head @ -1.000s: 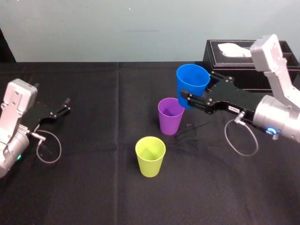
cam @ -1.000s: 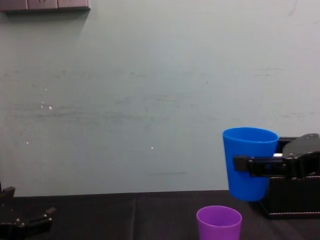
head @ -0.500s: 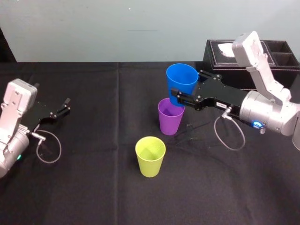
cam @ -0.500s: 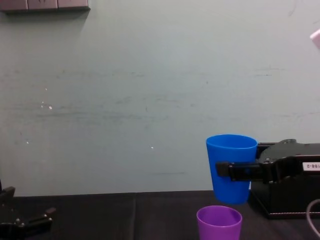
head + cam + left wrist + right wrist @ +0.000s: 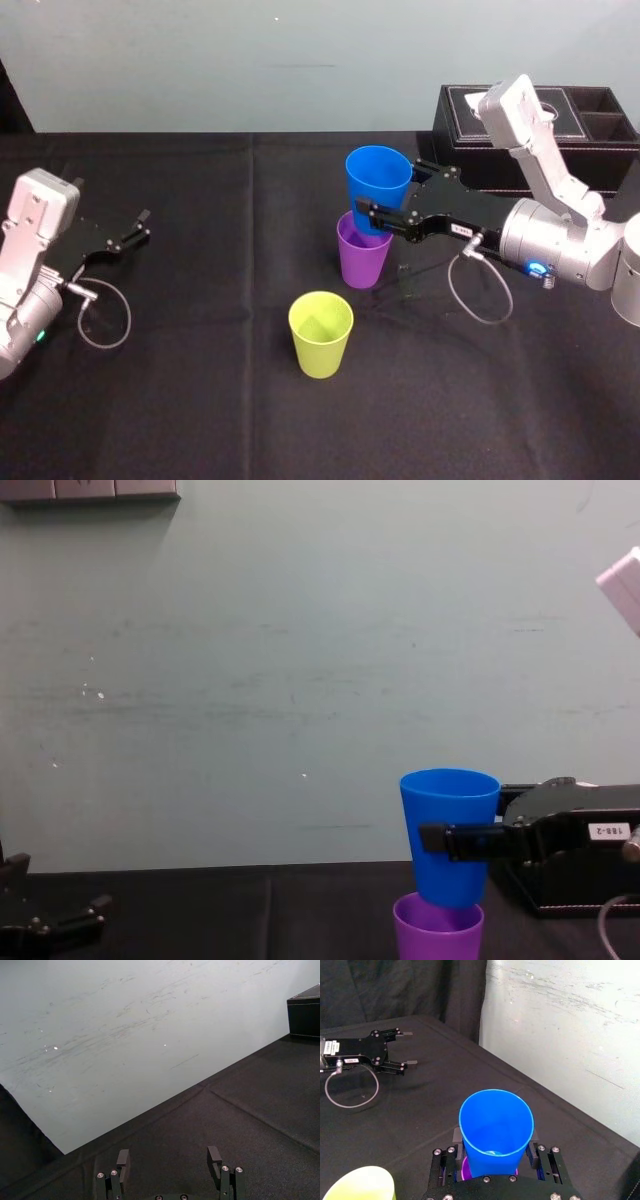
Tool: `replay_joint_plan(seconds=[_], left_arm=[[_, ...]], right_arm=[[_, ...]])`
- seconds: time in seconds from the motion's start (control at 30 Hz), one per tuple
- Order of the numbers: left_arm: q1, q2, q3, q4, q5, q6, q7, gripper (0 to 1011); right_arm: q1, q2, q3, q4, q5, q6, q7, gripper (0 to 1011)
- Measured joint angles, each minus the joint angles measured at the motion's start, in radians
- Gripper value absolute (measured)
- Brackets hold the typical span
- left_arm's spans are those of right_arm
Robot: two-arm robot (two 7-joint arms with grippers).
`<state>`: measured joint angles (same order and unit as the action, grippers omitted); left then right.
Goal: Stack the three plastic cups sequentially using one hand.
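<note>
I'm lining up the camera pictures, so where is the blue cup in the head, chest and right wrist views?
Head view: blue cup right of centre, gripped by the right gripper.
Chest view: lower right.
Right wrist view: close up, in that gripper's grasp.
Shared landmark: the purple cup just beneath it.
Left gripper parked far left.

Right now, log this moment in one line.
right gripper: shut on blue cup | blue cup: base at mouth of purple cup | yellow-green cup: apart | left gripper: open, parked left
</note>
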<state>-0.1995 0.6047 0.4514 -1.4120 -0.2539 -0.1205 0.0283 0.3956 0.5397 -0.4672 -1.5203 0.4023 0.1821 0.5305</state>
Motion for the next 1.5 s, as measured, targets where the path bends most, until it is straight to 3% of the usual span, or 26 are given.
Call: replay_joint_plan(seconds=[0.83, 1.5], left_arm=[[0.000, 0.000, 0.000, 0.000, 0.000, 0.000, 0.000, 1011], [0.000, 0.000, 0.000, 0.000, 0.000, 0.000, 0.000, 1011]], right_arm=[[0.011, -0.018, -0.031, 0.074, -0.005, -0.031, 0.028, 722], [0.010, -0.019, -0.033, 0.086, -0.005, -0.038, 0.035, 722]])
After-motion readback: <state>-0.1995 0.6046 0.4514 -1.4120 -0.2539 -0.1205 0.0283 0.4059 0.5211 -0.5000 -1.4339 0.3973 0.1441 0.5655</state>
